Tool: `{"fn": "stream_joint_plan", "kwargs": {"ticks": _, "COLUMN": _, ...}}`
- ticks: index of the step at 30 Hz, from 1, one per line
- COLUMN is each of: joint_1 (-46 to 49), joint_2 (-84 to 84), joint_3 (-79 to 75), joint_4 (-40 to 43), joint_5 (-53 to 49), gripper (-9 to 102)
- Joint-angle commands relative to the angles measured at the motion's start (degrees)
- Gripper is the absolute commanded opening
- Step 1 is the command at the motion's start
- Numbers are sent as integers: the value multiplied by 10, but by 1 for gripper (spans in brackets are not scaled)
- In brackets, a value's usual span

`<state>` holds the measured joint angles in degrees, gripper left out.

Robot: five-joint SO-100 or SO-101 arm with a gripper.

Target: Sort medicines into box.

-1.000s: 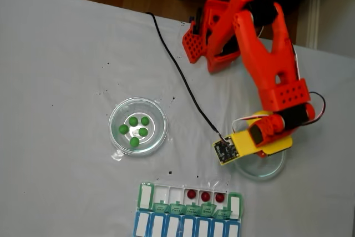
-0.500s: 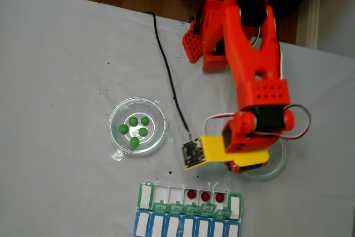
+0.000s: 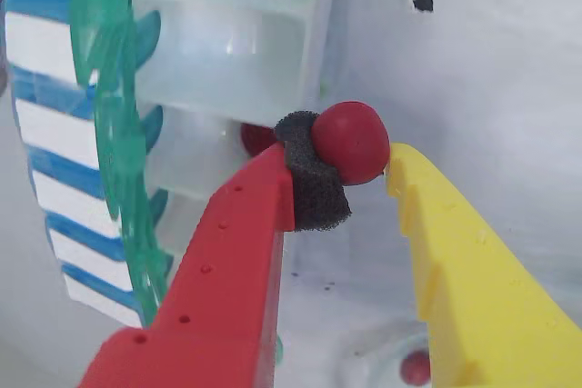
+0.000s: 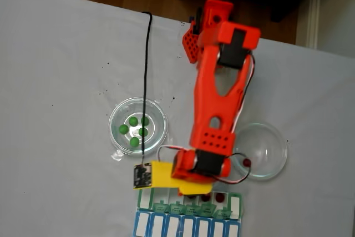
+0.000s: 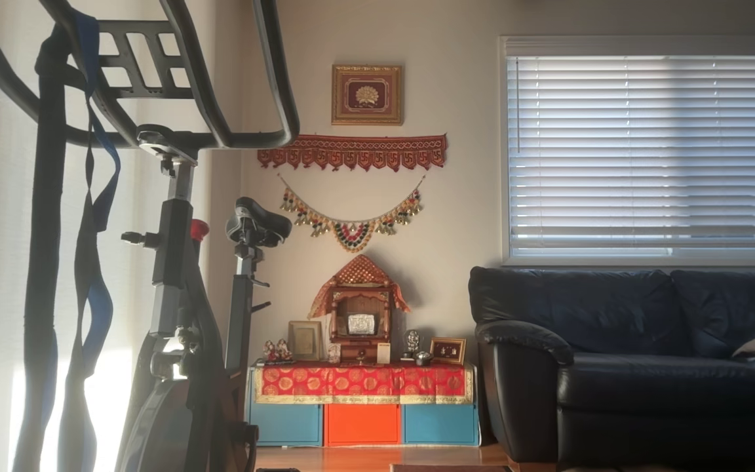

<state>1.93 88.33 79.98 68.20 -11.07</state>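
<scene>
Progress looked roughly halfway: gripper (image 3: 350, 165) was clamped on a red ball (image 3: 351, 142) right beside the green-lidded box (image 4: 236, 199), red ones already inside, one left in the right-hand dish (image 4: 277, 154), five green balls (image 4: 135, 129) untouched.

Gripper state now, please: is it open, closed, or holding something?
Gripper: closed on a dark red ball, pinched between the black foam pad on the red finger and the yellow finger, beside the green-lidded box.
</scene>
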Motion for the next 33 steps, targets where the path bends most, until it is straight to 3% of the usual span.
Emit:
{"fn": "stream_joint_plan", "kwargs": {"ticks": 1, "joint_1": 7, "joint_2": 13, "joint_3": -84, "joint_4": 7, "joint_5": -7, "gripper": 2}}
{"fn": "stream_joint_plan", "kwargs": {"ticks": 19, "joint_1": 7, "joint_2": -30, "joint_3": -161, "joint_4": 33, "joint_5": 8, "gripper": 2}}
{"fn": "stream_joint_plan", "kwargs": {"ticks": 33, "joint_1": -2, "joint_2": -78, "joint_3": -192, "joint_4": -7, "joint_5": 23, "gripper": 2}}
